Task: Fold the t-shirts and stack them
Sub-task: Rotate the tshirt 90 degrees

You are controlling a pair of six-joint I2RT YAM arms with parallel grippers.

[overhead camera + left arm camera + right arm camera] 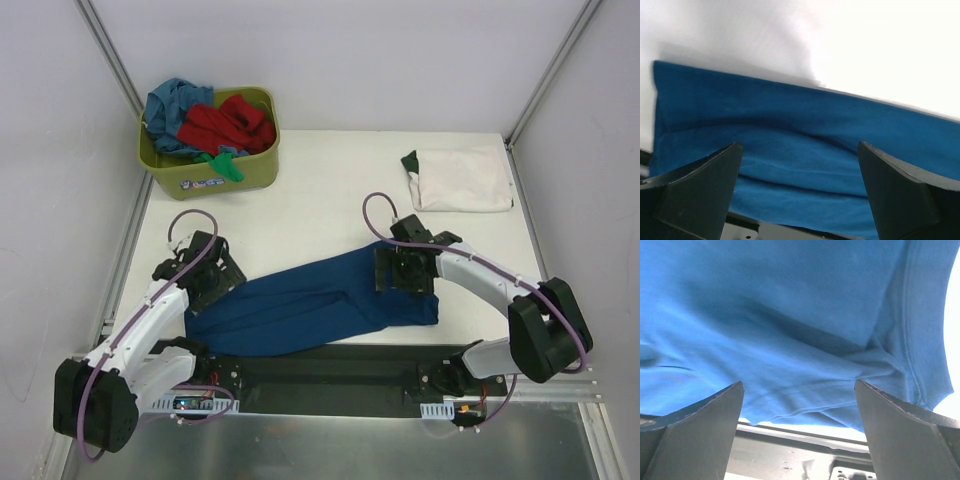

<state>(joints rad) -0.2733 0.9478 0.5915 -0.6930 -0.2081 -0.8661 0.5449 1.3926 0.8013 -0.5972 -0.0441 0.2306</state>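
Observation:
A dark navy blue t-shirt (pixel 310 305) lies folded into a long band near the table's front edge. My left gripper (pixel 212 272) hovers over its left end, jaws wide open with only blue cloth (pixel 800 160) below them. My right gripper (pixel 405 268) hangs over its right end, also open and holding nothing, the shirt's hem (pixel 800 390) beneath it. A folded white t-shirt (pixel 462 180) lies at the back right with a dark green one (pixel 410 160) showing at its left edge. Red (pixel 225 122), teal (pixel 172 105) and green (pixel 225 166) t-shirts fill the tub.
An olive-green plastic tub (pixel 215 175) stands at the back left corner. A black mounting rail (pixel 330 375) runs along the front edge between the arm bases. Grey walls and metal frame posts (pixel 110 60) enclose the table.

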